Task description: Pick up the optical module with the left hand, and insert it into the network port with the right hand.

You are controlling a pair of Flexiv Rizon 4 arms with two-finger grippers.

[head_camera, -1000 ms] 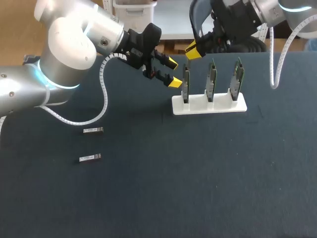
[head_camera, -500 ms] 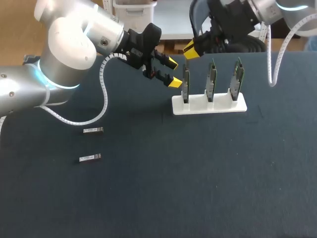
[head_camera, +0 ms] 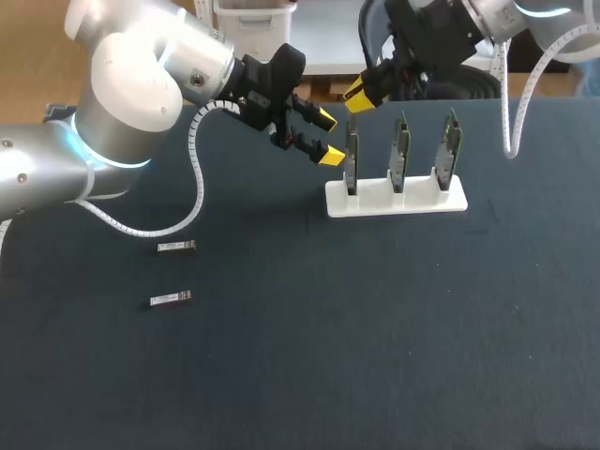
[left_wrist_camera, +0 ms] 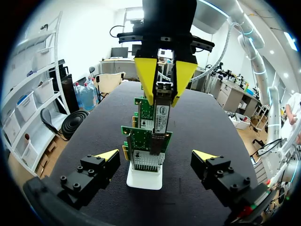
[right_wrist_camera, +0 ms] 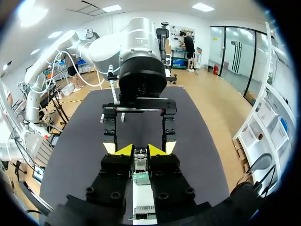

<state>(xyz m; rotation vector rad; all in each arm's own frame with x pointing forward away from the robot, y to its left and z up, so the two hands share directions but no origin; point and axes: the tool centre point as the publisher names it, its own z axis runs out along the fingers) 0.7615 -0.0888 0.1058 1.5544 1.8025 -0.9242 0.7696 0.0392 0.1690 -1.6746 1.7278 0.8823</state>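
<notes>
My right gripper (head_camera: 360, 95) hangs above the leftmost of three upright green network cards (head_camera: 352, 159) and is shut on a silver optical module (right_wrist_camera: 139, 158). In the left wrist view the module (left_wrist_camera: 161, 109) points down from the right gripper (left_wrist_camera: 164, 80), with its lower end at the top of the nearest card (left_wrist_camera: 143, 143). My left gripper (head_camera: 326, 138) stands open just left of that card, with nothing held; in its own view the left gripper (left_wrist_camera: 155, 157) has its fingers either side of the card row. Two more modules (head_camera: 176, 247) (head_camera: 171, 299) lie on the mat at the left.
The cards stand in a white holder (head_camera: 396, 199) right of the middle at the back of the dark mat. My left arm's white hose (head_camera: 195, 178) loops over the mat near the loose modules.
My right gripper has shifted slightly left and away with the module. The left arm has kept still.
</notes>
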